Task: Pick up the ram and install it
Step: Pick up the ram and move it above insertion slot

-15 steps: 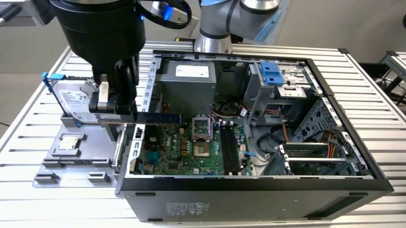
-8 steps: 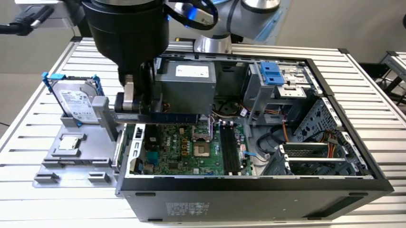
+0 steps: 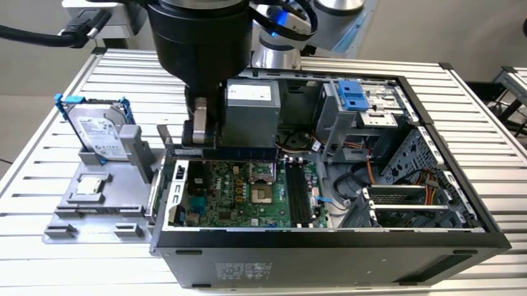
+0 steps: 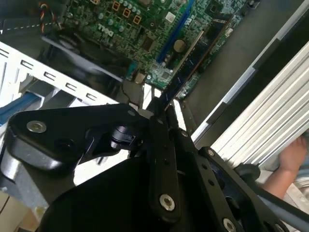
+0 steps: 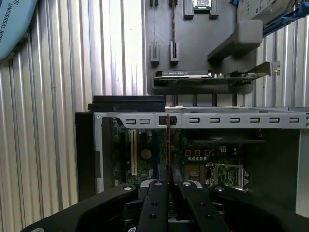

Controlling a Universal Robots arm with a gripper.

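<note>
My gripper (image 3: 199, 139) is shut on the ram (image 3: 239, 150), a long thin dark stick held level over the back edge of the open computer case (image 3: 329, 237). It hangs above the green motherboard (image 3: 239, 191), well to the exterior view's left of the black memory slots (image 3: 299, 194). In the second wrist view the ram (image 4: 198, 50) juts out from between the black fingers (image 4: 164, 145) over the board. In the first wrist view the ram (image 5: 167, 145) shows edge-on, rising from my gripper (image 5: 167, 186) in front of the case's rear rail (image 5: 217, 120).
A grey fixture (image 3: 99, 203) at the exterior view's left carries a hard drive in a blue frame (image 3: 99, 132) and a small square chip (image 3: 91, 185). The grey power supply (image 3: 251, 111), drive cage (image 3: 362, 105) and cables crowd the case. A person's hand (image 4: 289, 157) rests beside the table.
</note>
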